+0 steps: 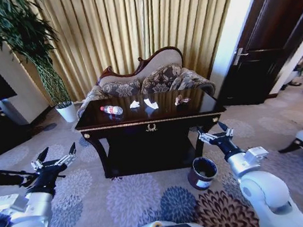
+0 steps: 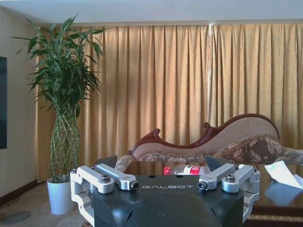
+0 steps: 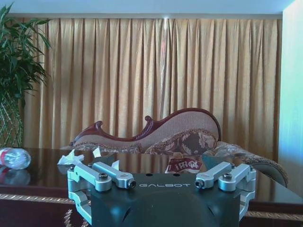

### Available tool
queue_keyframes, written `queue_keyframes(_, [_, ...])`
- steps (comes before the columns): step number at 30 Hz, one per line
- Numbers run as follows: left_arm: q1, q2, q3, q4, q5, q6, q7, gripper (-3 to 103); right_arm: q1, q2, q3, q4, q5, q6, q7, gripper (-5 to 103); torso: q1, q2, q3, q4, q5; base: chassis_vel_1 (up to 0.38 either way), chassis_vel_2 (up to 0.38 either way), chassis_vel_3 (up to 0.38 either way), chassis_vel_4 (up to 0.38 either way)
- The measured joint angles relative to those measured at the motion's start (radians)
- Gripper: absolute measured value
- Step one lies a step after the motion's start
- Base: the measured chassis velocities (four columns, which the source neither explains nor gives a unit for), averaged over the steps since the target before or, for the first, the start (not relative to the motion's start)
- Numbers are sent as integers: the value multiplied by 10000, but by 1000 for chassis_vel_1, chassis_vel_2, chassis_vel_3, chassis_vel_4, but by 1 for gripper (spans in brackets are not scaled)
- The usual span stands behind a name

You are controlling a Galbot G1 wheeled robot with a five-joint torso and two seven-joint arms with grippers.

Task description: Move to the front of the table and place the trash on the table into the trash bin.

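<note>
Before the table's (image 1: 150,121) gold front edge, left claw (image 1: 56,155) and right claw (image 1: 215,132) wide open, empty.

1. The head camera is looking forward and down from above, taking in the whole table (image 1: 149,115) at 12 o'clock, with both arms low at the picture's corners.
2. The left wrist camera is sitting low, near tabletop height, facing the curtain (image 2: 189,85) and the plant (image 2: 64,94).
3. The right wrist camera is facing likewise; both are sharing the sofa (image 3: 161,135).
</note>
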Motion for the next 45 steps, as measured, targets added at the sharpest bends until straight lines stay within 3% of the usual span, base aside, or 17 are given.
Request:
queue_keyframes(23, [126, -152, 9, -78, 14, -3, 97, 100, 9, 72, -178, -49, -62, -48, -17, 100, 0, 0, 1, 1, 0, -176, 172, 180, -184])
queue_keyframes(36, [229, -214, -143, -151, 9, -47, 104, 100, 172, 82, -316, -281, 59, -121, 21, 100, -5, 3, -2, 3, 0, -30, 45, 45, -36])
queue_keyframes(45, [435, -337, -490, -155, -13, -189, 104, 100, 1418, -811, -823, -1346, 1212, -863, 402, 100, -1, 1, 0, 2, 2, 0, 0, 0, 0])
